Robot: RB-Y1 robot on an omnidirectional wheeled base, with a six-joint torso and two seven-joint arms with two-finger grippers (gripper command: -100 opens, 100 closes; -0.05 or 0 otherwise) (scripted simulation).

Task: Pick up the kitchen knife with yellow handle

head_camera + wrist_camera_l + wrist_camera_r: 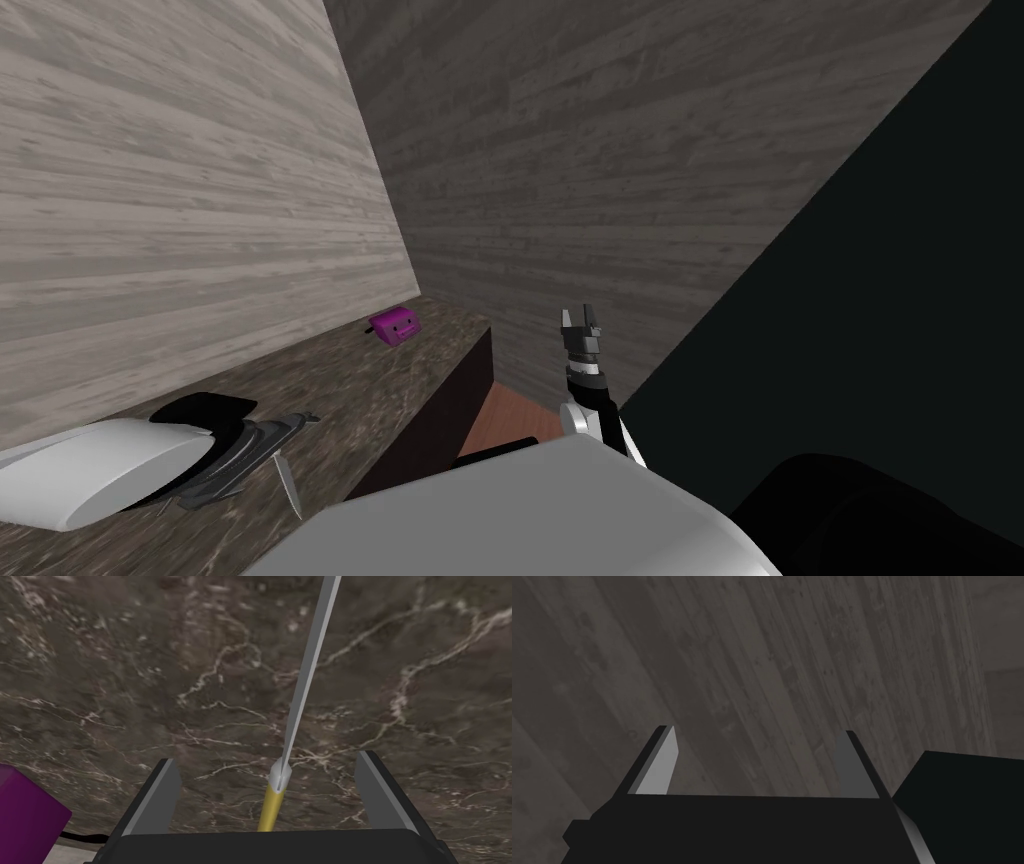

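Straddling part-hidden knife: left tool

Knife, yellow handle: one. Purple box: one. Counter, dark marbled: one. Claws: two, left claw and right claw.

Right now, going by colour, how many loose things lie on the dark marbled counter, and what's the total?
Yellow-handled knife: 1, lying between the open jaws of the left gripper
Purple box-shaped thing: 1
Total: 2
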